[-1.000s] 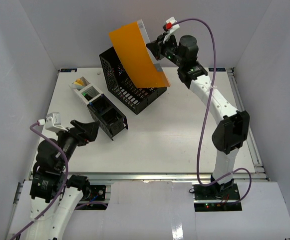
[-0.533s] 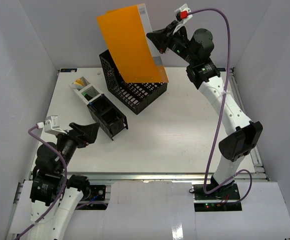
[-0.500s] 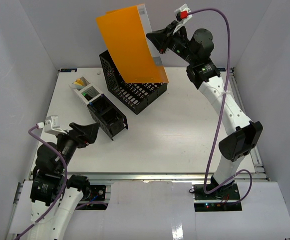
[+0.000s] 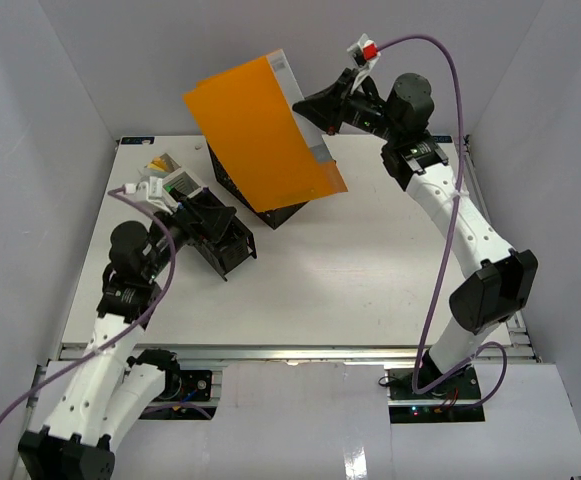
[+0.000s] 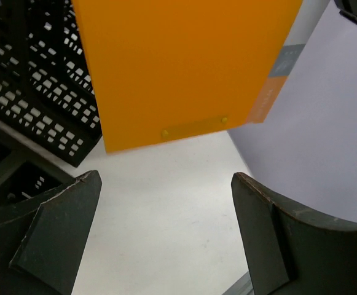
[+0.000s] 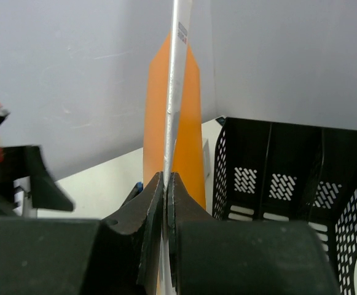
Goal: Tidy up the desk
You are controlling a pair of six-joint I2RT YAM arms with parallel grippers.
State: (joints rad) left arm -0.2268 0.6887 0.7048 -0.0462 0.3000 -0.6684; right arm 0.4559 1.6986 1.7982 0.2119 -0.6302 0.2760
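The white tabletop point(image 4: 370, 270) lies flat in a small room with plain white walls point(image 4: 60, 90) around it, and a metal rail point(image 4: 300, 351) runs along its near edge. A black basket point(image 6: 289, 184) full of holes sits at the back, and a long black box point(image 4: 232, 250) lies on the left side. The right gripper point(image 4: 305, 107) pinches an orange folder point(image 4: 260, 130) tight, up in the air over the basket, and the left gripper point(image 5: 163, 178) is spread wide with nothing in it, near the long box.
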